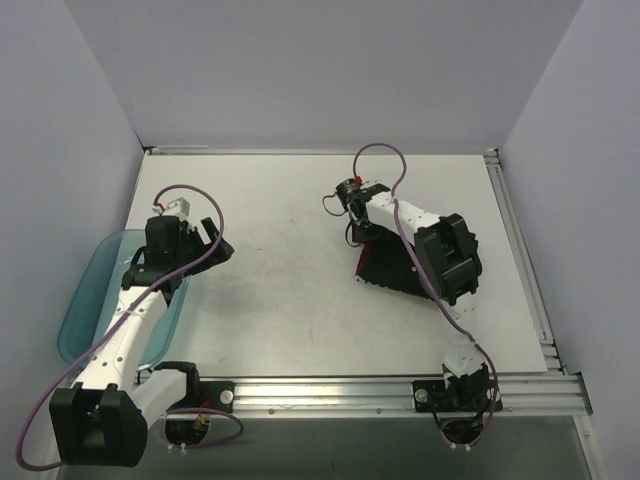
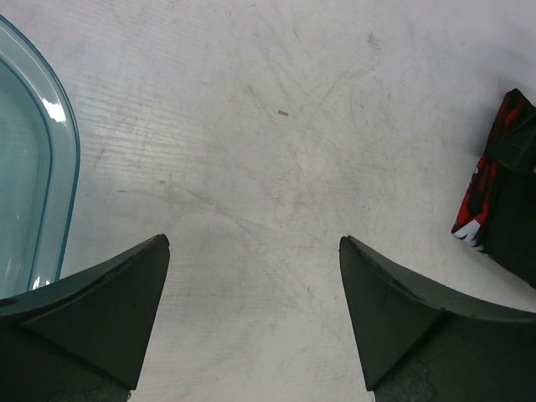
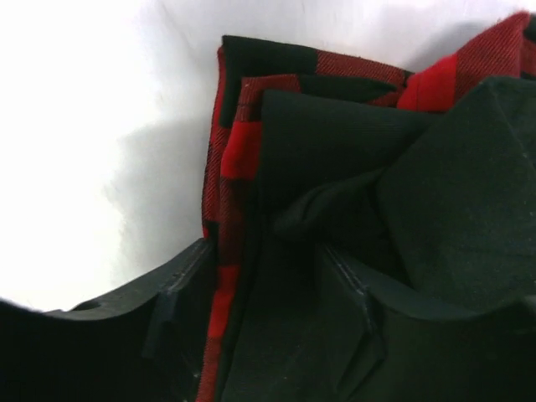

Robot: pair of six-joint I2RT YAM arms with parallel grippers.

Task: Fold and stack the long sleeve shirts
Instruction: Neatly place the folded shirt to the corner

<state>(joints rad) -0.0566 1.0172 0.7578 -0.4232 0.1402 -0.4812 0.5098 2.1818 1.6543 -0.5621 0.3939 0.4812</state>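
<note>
**Top view.** My two arms rise from the near edge of the bench (image 1: 290, 270). My left arm (image 1: 120, 340) reaches along the left side, and its jaws hang beside the far inner corner of a translucent teal tub (image 1: 85, 300) that overhangs the bench's left edge. My right arm (image 1: 440, 255) bends over the right-centre of the bench. There both shirts lie as one small pile, largely hidden beneath the wrist. A red hem of the red-and-black check shirt (image 1: 375, 277) shows along the pile's left edge.

**Left wrist view.** My left jaws stand wide apart and hold nothing. Bare, scuffed bench (image 2: 276, 167) fills the gap between the two dark fingers (image 2: 92, 310). The tub's rim (image 2: 63, 134) curves at the left, and a corner of the check shirt (image 2: 490, 197) enters at the right edge, well apart from these jaws.

**Right wrist view.** The black shirt (image 3: 335, 159) lies crumpled on top of the check shirt (image 3: 230, 159), whose folded edge projects at the left and far sides. My right jaws stand partly apart, and the left edge of both shirts runs between the fingers (image 3: 180, 310). I cannot tell whether the cloth is clamped or merely lies in the gap.
</note>
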